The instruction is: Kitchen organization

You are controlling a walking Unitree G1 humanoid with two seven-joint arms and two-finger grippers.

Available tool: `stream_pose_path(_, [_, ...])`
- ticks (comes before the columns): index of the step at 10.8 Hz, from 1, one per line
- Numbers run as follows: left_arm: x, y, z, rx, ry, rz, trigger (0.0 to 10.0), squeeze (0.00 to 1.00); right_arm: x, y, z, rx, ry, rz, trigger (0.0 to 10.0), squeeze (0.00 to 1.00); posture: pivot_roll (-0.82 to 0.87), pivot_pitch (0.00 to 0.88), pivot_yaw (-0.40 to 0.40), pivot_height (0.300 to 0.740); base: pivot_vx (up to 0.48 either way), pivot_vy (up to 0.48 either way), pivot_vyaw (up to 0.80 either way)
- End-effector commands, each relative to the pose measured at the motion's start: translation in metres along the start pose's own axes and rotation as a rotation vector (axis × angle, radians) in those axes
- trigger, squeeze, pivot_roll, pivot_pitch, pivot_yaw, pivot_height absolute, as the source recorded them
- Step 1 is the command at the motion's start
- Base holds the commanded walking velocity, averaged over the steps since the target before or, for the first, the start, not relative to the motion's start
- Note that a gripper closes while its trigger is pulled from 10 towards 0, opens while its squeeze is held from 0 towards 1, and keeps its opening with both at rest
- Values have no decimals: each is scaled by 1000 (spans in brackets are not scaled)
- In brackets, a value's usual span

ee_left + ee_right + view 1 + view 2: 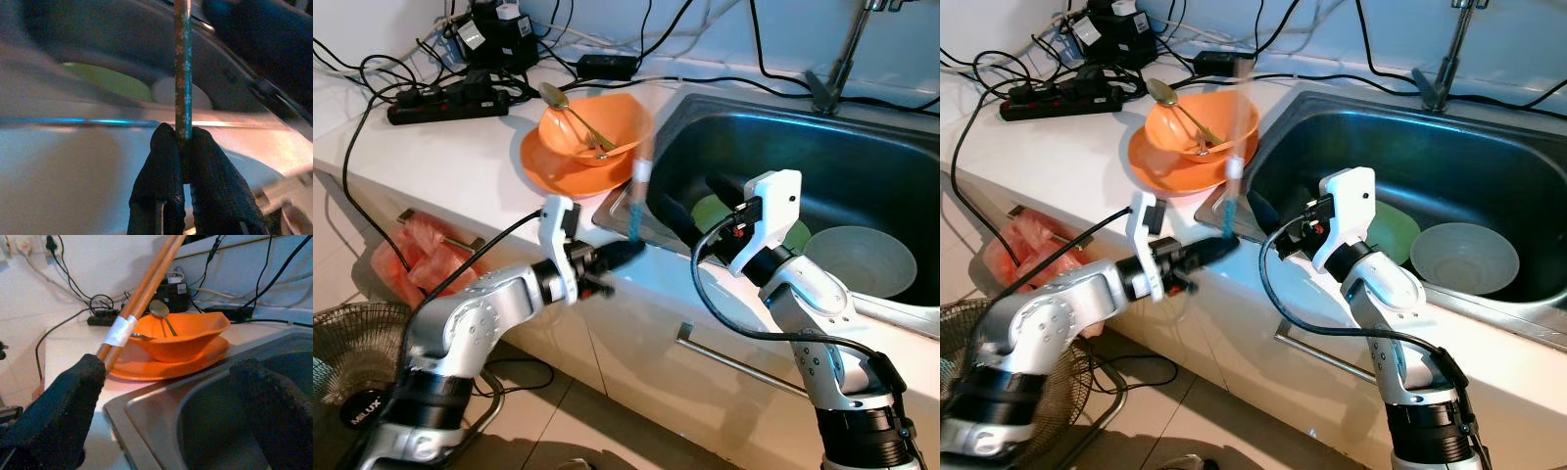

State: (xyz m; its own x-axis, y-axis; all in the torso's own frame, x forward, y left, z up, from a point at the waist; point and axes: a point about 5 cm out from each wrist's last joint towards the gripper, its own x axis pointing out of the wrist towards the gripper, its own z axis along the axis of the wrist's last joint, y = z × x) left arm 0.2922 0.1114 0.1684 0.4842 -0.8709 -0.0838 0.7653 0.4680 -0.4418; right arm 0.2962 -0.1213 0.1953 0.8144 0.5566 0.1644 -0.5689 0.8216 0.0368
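My left gripper point(625, 253) is shut on a pair of chopsticks point(637, 191), held upright at the near left corner of the steel sink point(822, 147). The sticks are teal with small flowers low down point(183, 73), have a white band, and are wood-coloured higher up point(142, 298). Close to their right, my right gripper point(693, 201) stands open over the sink's left side, its fingers point(63, 406) apart with nothing between them. An orange bowl point(597, 127) holding spoons point(159, 308) rests on an orange plate point(543, 166) on the counter behind the chopsticks.
In the sink lie a green plate point(710, 211) and a pale grey bowl point(862, 259), with the faucet point(842, 59) behind. A power strip point(445, 103) and tangled cables cover the counter's back. Below the counter sit a red bag point(416, 259) and a fan point(352, 352).
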Motion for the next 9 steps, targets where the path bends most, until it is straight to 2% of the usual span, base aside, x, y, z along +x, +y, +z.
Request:
stream_pose_path(1, [-1,-7,-2,28,38,-55,0,0,4,1,4,10,-12,15,10000,0,60,47,104,740,0,0,0])
stream_pose_path(3, [1,-13,-14,84,140,-115,0,0,5,3,4,63,-22,36,10000,0,59,45,106,740,0,0,0])
stream_pose_path(5, [3,-16,-18,103,159,-146,0,0,5,4,4,92,-26,54,10000,0,59,45,110,740,0,0,0])
stream_pose_path(6, [4,-18,-18,110,166,-162,0,0,3,5,2,110,-22,60,8549,0,58,46,110,740,0,0,0])
stream_pose_path(7, [4,-18,-20,123,181,-173,0,0,3,6,1,133,-19,62,3961,0,59,47,111,740,0,0,0])
stream_pose_path(8, [6,-18,-20,130,181,-169,0,0,3,5,1,148,-23,60,0,0,59,47,111,740,0,0,0])
stream_pose_path(9, [5,-14,-18,137,172,-151,0,0,2,3,1,151,-22,47,0,0,56,48,115,740,0,0,0])
